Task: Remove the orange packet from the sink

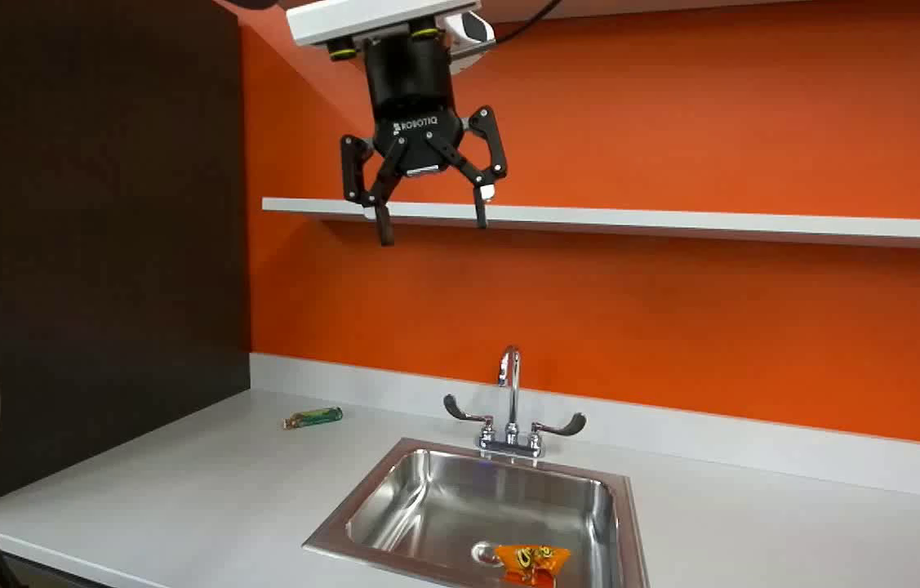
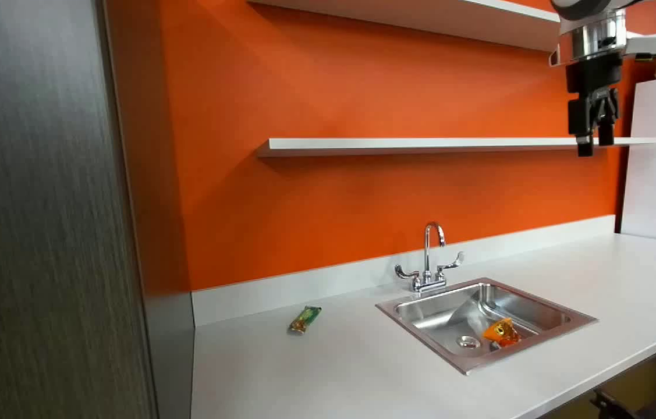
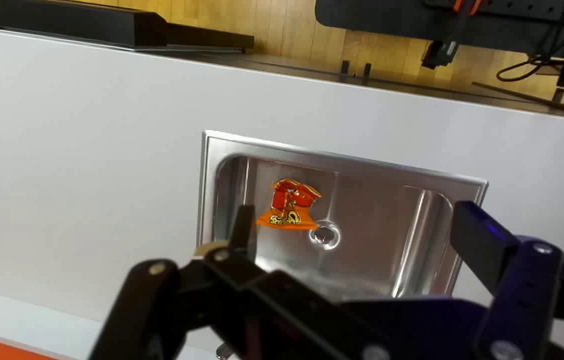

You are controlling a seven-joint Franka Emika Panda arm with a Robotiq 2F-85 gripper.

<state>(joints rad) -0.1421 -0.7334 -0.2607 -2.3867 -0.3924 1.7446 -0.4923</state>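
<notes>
The orange packet lies crumpled on the bottom of the sink, beside the round drain. It shows in both exterior views [image 1: 533, 563] [image 2: 501, 333] and in the wrist view [image 3: 289, 205]. The sink is a steel basin with a flat rim [image 1: 633, 531] [image 2: 528, 344] [image 3: 342, 159]. My gripper [image 1: 433, 229] [image 2: 595, 142] [image 3: 354, 220] hangs high above the counter, pointing down, far from the packet. Its fingers are wide apart with nothing between them. In the wrist view the packet shows nearer the left finger, up the picture from its tip.
A chrome faucet [image 1: 513, 408] [image 2: 428, 256] with two handles stands at the sink's back edge. A small green packet [image 1: 313, 418] [image 2: 305, 319] lies on the counter. A white shelf [image 1: 631, 216] [image 2: 421, 143] runs along the orange wall. A dark panel [image 1: 92, 204] stands at the counter's end.
</notes>
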